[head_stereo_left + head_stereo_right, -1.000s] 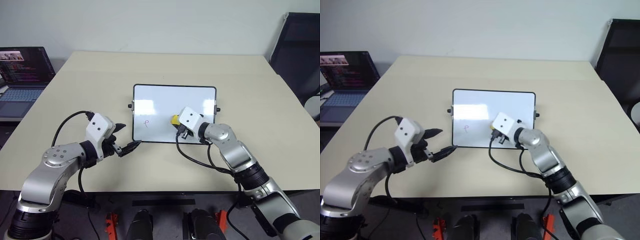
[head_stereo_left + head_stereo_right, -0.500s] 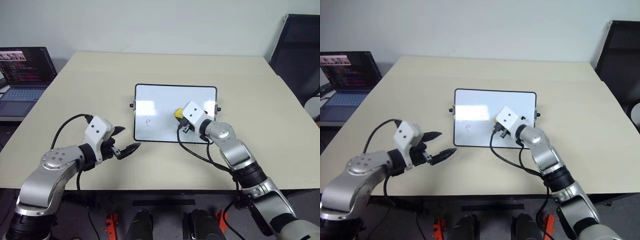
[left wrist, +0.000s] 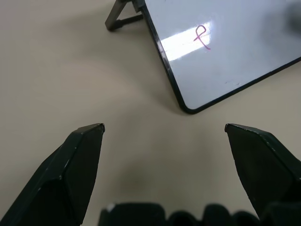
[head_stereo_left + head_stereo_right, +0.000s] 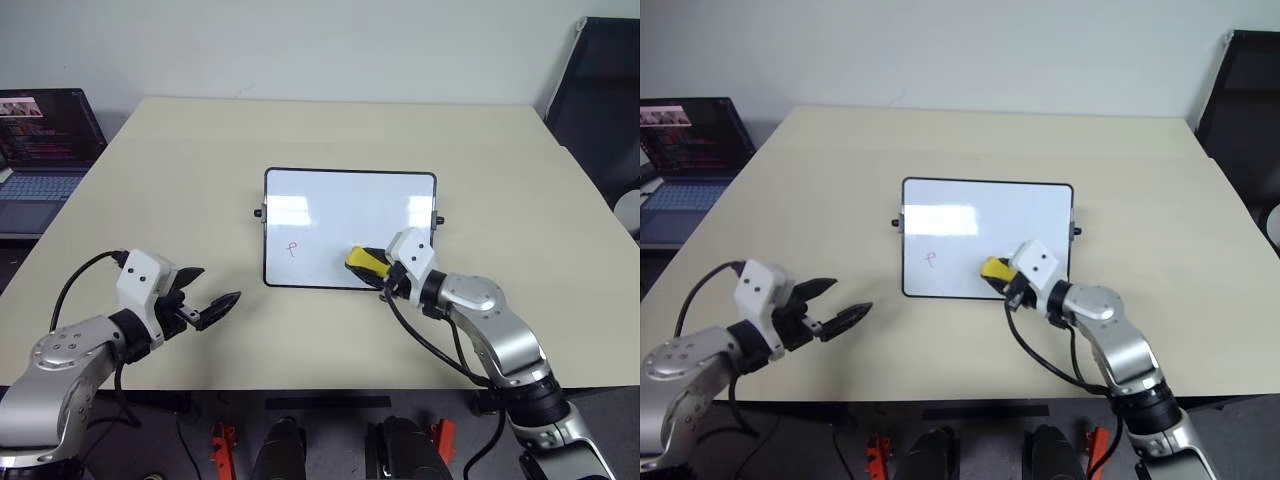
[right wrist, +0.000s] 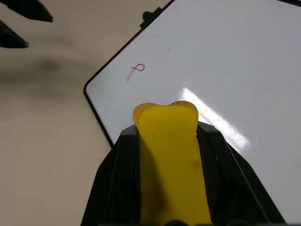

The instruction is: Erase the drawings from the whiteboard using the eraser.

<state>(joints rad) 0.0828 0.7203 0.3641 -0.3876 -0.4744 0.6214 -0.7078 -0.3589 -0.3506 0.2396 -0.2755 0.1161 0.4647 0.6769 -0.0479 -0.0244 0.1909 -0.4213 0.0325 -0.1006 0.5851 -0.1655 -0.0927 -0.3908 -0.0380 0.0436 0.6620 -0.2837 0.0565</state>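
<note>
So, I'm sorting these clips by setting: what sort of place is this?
Probably an office or lab room: a plain beige table against a bare wall, an open laptop showing code on a side desk, and a dark office chair at the table's far right.

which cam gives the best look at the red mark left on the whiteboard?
Left wrist view: the red mark shows largest, a clear loop with a tail on the whiteboard. Right wrist view shows it smaller past the eraser; both eye views show a tiny scribble.
</note>
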